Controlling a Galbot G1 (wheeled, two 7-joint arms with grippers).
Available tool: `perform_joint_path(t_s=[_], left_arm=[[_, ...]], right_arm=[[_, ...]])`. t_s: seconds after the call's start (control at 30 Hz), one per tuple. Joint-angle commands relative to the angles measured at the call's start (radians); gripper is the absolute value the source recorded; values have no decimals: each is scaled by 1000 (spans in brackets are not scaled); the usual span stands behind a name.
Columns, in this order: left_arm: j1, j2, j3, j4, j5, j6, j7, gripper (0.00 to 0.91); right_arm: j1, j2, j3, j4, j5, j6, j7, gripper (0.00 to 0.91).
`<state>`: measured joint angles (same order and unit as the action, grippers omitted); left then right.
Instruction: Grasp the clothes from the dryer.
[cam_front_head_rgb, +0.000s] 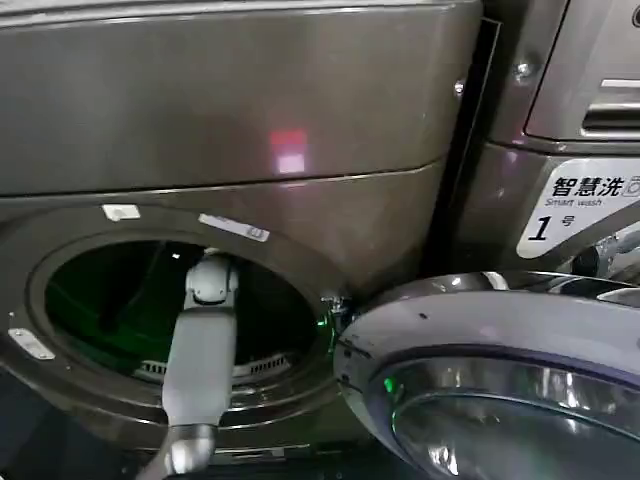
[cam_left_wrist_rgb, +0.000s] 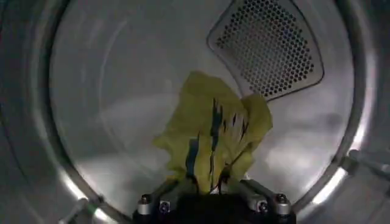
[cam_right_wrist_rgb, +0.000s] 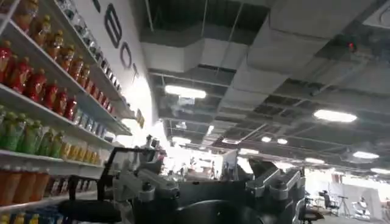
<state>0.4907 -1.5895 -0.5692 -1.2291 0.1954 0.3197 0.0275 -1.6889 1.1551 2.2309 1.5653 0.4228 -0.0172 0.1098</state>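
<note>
The dryer (cam_front_head_rgb: 230, 120) is bronze-grey with a pink-red front light, and its round porthole (cam_front_head_rgb: 110, 300) stands open. My left arm (cam_front_head_rgb: 200, 350) reaches through the porthole into the drum (cam_left_wrist_rgb: 109, 109). Inside, the clothes (cam_left_wrist_rgb: 213, 131) are a small yellow-green bundle with dark stripes. They rise in front of the drum's back wall, gathered to a point between the fingers of my left gripper (cam_left_wrist_rgb: 213, 185), which is shut on them. My right gripper (cam_right_wrist_rgb: 213, 195) is parked away from the dryer, pointing up toward a ceiling.
The dryer's door (cam_front_head_rgb: 500, 370) hangs open at the right, close to the porthole rim. A second machine (cam_front_head_rgb: 570, 200) with a "Smart wash" label stands behind it. A perforated vent (cam_left_wrist_rgb: 268, 49) sits in the drum's back wall. Shelves of bottles (cam_right_wrist_rgb: 42, 103) run beside the right arm.
</note>
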Motion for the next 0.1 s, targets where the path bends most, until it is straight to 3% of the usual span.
perform_joint_path(t_s=[0.03,0.1], left_arm=[[8,-3,2,-1,-29,10,-26,0],[8,-2,1,-2,-30,11,-26,0]], right_arm=[[-3,2,7,2,-6,-19,3,907],[-4,3,8,3,-6,-21,3,907]])
